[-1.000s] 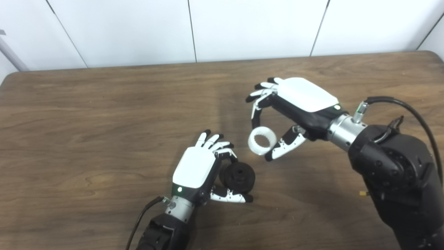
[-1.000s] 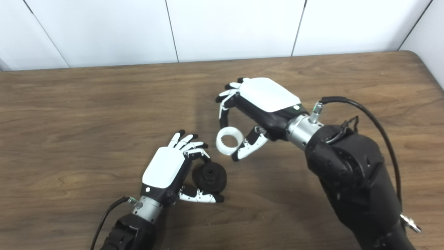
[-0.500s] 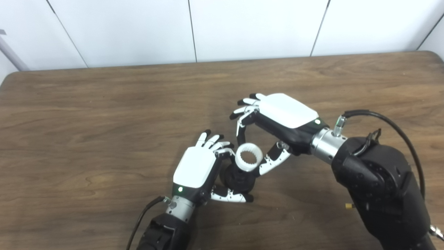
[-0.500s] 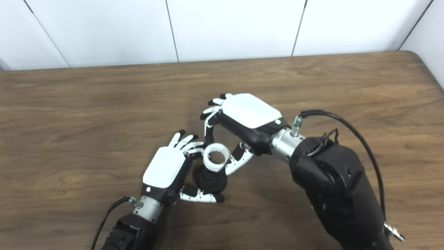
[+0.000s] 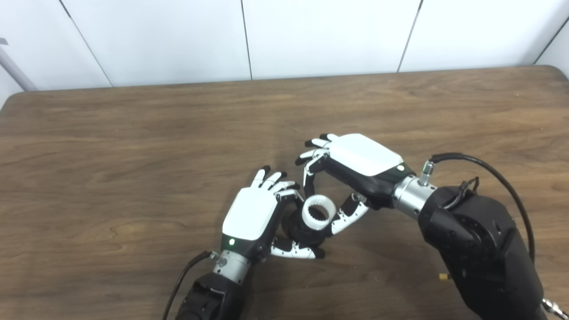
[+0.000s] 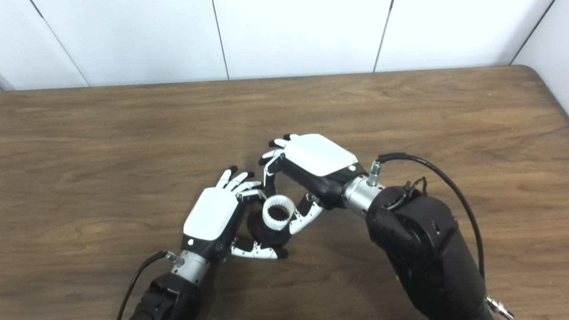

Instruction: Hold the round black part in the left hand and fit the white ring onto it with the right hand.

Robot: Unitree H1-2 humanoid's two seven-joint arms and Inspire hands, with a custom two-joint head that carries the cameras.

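Left hand (image 5: pixel 253 215): gripped the black part (image 5: pixel 297 231) between thumb and fingers, low over the counter (image 5: pixel 111 146).
Right hand (image 5: pixel 355 171): pinched the white ring (image 5: pixel 318 212) between a finger and thumb.
White ring: sat on top of the black part; whether fully seated could not be told.
Black part: at 3 o'clock of the left palm, at 8 o'clock of the right hand.

Bright, even overhead light casts soft shadows on the table (image 5: pixel 133 133) (slight softness throughout, no harsh glare).
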